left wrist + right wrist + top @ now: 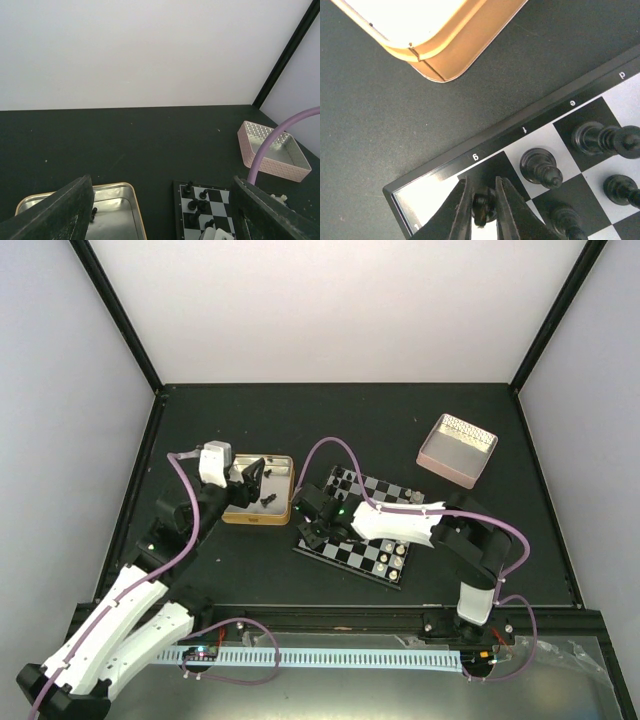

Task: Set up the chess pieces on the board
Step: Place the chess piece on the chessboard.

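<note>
Right claw (482, 190): clenched on one black piece (481, 206), held upright between its tips. It hangs over the corner of the board (500, 145), above the dark square by the letter g on the rim. Cannot tell whether the piece's foot touches the square.

Left claw (160, 192): released, fingers spread wide, nothing between them. It hovers over the tin (255, 518), which lies just below it.

Progress, as I judge it: partly done.
- Other black pieces (540, 167) already stand on the squares just to the right of the right claw, four of them in the wrist view.
- At least two loose ones (268, 498) lie in the tin beneath the left claw, not yet carried over.
- The piece in the right claw needs setting down, and the tin needs emptying.

Hard to make out:
- Right arm lies across the middle of the board in the overhead view, so no full count of placed pieces.
- Kind of piece in the right claw: too dark, and partly hidden by the fingertips.
- Small pale specks on the board's end away from the right claw; too small to name.
- Pink box (457, 448), well beyond both claws: nothing visible inside.
</note>
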Action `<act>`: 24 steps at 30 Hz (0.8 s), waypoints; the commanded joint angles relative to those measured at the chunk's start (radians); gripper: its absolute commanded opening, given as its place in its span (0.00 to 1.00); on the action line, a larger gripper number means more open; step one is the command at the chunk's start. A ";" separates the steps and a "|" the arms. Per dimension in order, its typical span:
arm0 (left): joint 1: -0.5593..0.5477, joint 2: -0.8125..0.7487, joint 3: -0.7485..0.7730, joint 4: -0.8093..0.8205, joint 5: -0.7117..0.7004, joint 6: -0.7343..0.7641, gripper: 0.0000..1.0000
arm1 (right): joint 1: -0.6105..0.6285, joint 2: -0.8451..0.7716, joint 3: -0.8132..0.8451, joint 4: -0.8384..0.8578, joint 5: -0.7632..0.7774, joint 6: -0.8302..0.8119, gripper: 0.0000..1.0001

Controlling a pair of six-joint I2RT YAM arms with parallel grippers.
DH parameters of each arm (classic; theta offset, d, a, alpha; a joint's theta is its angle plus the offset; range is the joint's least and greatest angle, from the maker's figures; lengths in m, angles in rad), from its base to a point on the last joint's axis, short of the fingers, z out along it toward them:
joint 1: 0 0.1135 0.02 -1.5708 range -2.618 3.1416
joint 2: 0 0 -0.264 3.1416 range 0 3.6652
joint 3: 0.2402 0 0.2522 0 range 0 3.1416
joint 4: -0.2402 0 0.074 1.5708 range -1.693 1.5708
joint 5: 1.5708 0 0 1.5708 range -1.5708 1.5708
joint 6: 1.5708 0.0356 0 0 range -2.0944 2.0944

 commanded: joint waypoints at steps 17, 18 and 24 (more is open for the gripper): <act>0.003 0.023 0.019 -0.046 -0.036 -0.048 0.76 | 0.005 -0.159 0.050 -0.049 0.061 0.089 0.24; 0.004 0.030 0.020 -0.059 -0.044 -0.063 0.76 | 0.003 -0.180 0.048 -0.048 0.078 0.105 0.25; 0.029 0.152 0.035 -0.181 -0.079 -0.226 0.76 | -0.005 -0.260 0.006 -0.037 0.142 0.199 0.26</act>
